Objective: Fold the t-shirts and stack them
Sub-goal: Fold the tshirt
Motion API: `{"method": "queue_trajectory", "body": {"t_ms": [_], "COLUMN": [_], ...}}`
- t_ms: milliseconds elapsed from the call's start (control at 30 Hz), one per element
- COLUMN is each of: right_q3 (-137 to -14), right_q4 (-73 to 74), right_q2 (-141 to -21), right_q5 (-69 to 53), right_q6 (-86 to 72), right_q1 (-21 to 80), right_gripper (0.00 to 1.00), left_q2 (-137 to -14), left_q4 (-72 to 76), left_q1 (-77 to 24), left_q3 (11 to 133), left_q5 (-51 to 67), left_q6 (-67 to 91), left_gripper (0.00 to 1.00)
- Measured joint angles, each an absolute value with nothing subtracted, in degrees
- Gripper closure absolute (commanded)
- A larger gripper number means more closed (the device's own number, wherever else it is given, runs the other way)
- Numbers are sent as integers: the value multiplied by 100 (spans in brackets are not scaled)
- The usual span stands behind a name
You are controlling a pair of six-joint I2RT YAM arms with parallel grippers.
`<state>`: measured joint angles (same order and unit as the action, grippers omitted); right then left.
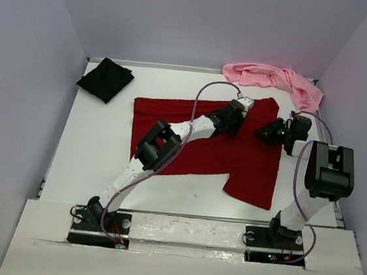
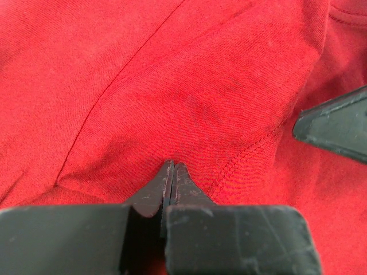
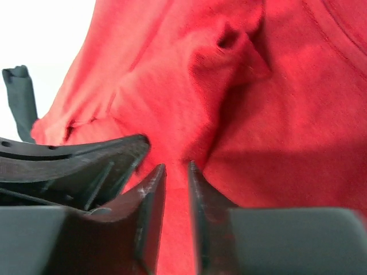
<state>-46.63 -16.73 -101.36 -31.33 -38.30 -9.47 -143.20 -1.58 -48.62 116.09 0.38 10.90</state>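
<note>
Red shirt point(image 1: 246, 164) (soft, limp): grip hems. Left gripper point(image 2: 172, 172) pinches fold, frame centre; right gripper point(image 3: 176, 172) slightly apart, empty.

- Dark red knit-cloth t-shirt point(image 1: 201, 154): soft and matt. Close up it shows a fine ribbed weave, a double-stitched hem and faint darker smudges.
- Light pink cloth t-shirt point(image 1: 275, 78), past the red shirt's far right corner: matt, soft, crumpled.
- Black cloth t-shirt point(image 1: 105, 79), off its far left corner: matt, no sheen.
- White table point(image 1: 97, 148) under the red shirt: hard, smooth, dull finish.
- Left gripper point(image 2: 173, 165), fingers point(image 2: 150, 197): matt black plastic with fine scratches and dusty scuffs.
- Right gripper point(image 3: 176, 167), fingers point(image 3: 148, 206): the same black plastic, with a dull sheen along the edges.
- Purple cable point(image 1: 204, 94) above the red shirt: smooth sheath.
</note>
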Motion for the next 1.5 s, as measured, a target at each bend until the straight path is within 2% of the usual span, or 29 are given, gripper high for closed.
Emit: {"method": "queue_trajectory", "body": {"t_ms": [33,133,200,233,300,567,1333,1367,1400,1500], "right_q3": [-4663,-4663,-4663,-4665,-4670,-4755,-5404,-5406,-5426,-5507], "right_q4": [-1754,-1863,-1863,-1855,-1831,-1496,-1044,-1037,-1024,-1000], "right_q2": [-10143,-10165,-10165,-10165,-10165,-10134,-10582,-10586,-10602,-10663], "right_q5": [-3157,-3201,-3197,-3190,-3166,-3004,-2517,-2504,-2495,-2458], "right_q6": [-3848,-3944,-3966,-3959,-3918,-3752,-3363,-3361,-3343,-3334], "right_q1": [-947,-947,-947,-947,-947,-947,-947,-947,-947,-947], "right_gripper": [100,100,89,79,71,66,64,67,75,89], "left_q2": [-14320,-14320,-14320,-14320,-14320,-14320,-14320,-14320,-14320,-14320], "left_q4": [-158,-163,-165,-167,-185,-213,-248,-248,-248,-250], "left_q1": [-4862,-4862,-4864,-4864,-4862,-4862,-4801,-4797,-4792,-4788], "left_q3": [11609,11609,11609,11609,11620,11629,11640,11640,11640,11640], "left_q5": [21,-38,-58,-64,-69,-89,-108,-108,-108,-108], "left_q6": [1087,1079,1076,1074,1074,1072,1033,1033,1031,1031], "left_gripper": [99,99,99,99,99,99,98,99,99,99]}}
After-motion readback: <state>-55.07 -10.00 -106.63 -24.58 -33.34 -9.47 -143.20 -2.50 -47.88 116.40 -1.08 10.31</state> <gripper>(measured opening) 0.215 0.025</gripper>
